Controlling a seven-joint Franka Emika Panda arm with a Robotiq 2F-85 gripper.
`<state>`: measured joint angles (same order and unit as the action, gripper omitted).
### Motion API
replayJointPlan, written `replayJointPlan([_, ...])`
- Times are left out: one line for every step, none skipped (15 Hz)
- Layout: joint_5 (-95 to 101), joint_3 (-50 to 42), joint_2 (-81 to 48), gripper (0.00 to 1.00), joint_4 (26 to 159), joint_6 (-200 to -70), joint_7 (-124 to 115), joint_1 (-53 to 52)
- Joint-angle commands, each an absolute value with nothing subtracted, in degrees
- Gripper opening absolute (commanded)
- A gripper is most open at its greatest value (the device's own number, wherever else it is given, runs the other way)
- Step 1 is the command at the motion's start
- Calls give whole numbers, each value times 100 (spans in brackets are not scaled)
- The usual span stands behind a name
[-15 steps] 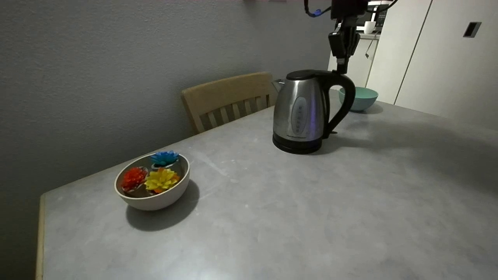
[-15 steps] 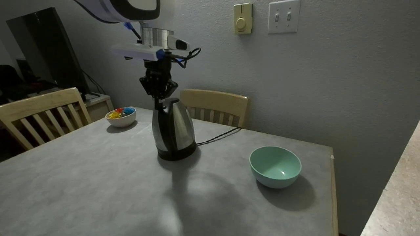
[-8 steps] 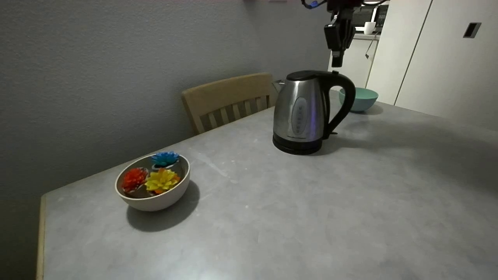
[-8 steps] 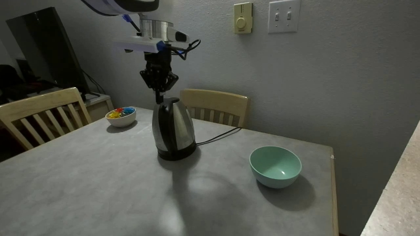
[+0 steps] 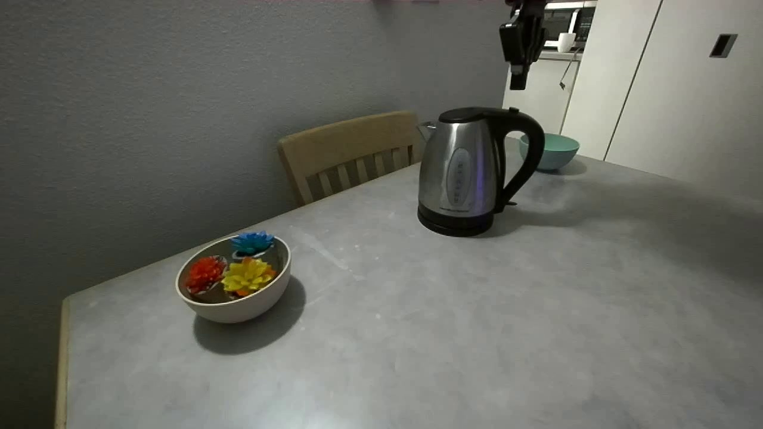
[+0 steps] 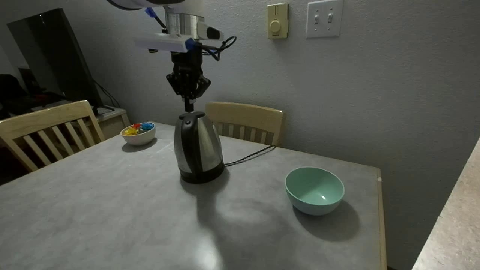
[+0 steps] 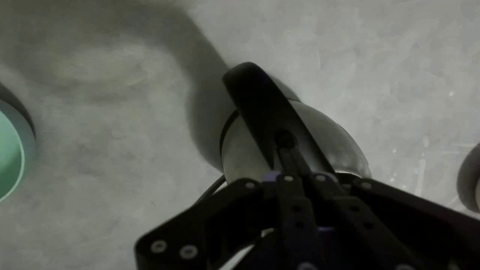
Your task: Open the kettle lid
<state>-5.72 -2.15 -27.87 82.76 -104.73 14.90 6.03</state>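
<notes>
The kettle (image 5: pixel 435 179) is brushed steel with a black base; it stands upright on the table and also shows in an exterior view (image 6: pixel 210 146) and the wrist view (image 7: pixel 333 138). Its black lid (image 5: pixel 462 115) lies flat and closed on top. The black handle (image 5: pixel 532 149) has a small raised button (image 5: pixel 514 109) on its upper part; the button shows in the wrist view (image 7: pixel 285 138) just beyond my fingertips. My gripper (image 5: pixel 518 83) points down above the handle top, apart from it. Its fingers are together and empty, in an exterior view (image 6: pixel 189 106) and the wrist view (image 7: pixel 295 155).
A teal bowl (image 6: pixel 314 191) stands on the table (image 6: pixel 112 210) on the handle side. A white bowl (image 5: pixel 238 307) with colourful flowers stands on the spout side. A black cord (image 6: pixel 251 155) runs from the kettle base. A chair (image 5: pixel 351 140) stands behind the table.
My gripper has risen from beside the button on the handle top to above it, and has shifted a little sideways. The kettle and its lid look unchanged.
</notes>
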Motion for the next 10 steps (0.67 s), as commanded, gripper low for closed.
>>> replayJointPlan([-558,-125,-3116,0,8092,-10149,1416,634])
replayJointPlan([-503,-124,-3193,0,8085,-10076,1395,597])
replayJointPlan([-474,-113,-3269,0,8073,-10013,1388,580])
replayJointPlan([-462,-105,-3328,0,8032,-9966,1383,574])
replayJointPlan([-446,-107,-3333,0,7984,-9888,1371,572])
replayJointPlan([-469,-99,-3356,0,7954,-9829,1381,582])
replayJointPlan([-470,-101,-3359,0,7941,-9803,1382,585])
replayJointPlan([-473,-100,-3355,0,7934,-9778,1384,586])
replayJointPlan([-476,-98,-3354,0,7918,-9784,1396,590])
replayJointPlan([-475,-97,-3306,0,7928,-9788,1402,587])
